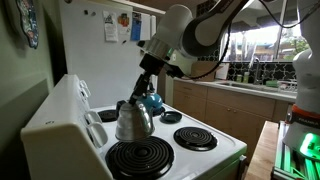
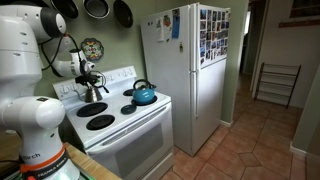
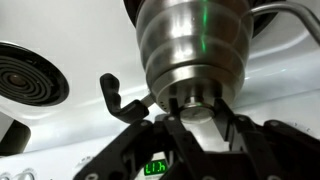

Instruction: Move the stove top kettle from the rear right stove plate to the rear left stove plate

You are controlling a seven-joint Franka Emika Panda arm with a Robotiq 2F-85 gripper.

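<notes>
A silver stove top kettle (image 1: 133, 122) with a black handle is at the rear of the white stove, near the rear left plate in an exterior view (image 2: 91, 88). My gripper (image 1: 141, 93) comes down on it from above. In the wrist view the fingers (image 3: 200, 110) are shut on the lid knob on top of the kettle (image 3: 195, 45). I cannot tell whether the kettle rests on the stove or hangs just above it. A blue kettle (image 2: 143, 95) sits on the front right plate, beyond the silver one (image 1: 152, 101).
The stove's back panel (image 1: 60, 115) rises close behind the kettle. Black coil plates (image 1: 140, 155) (image 1: 195, 138) lie in front. A white fridge (image 2: 190, 70) stands beside the stove. Pans (image 2: 97, 9) hang on the wall above.
</notes>
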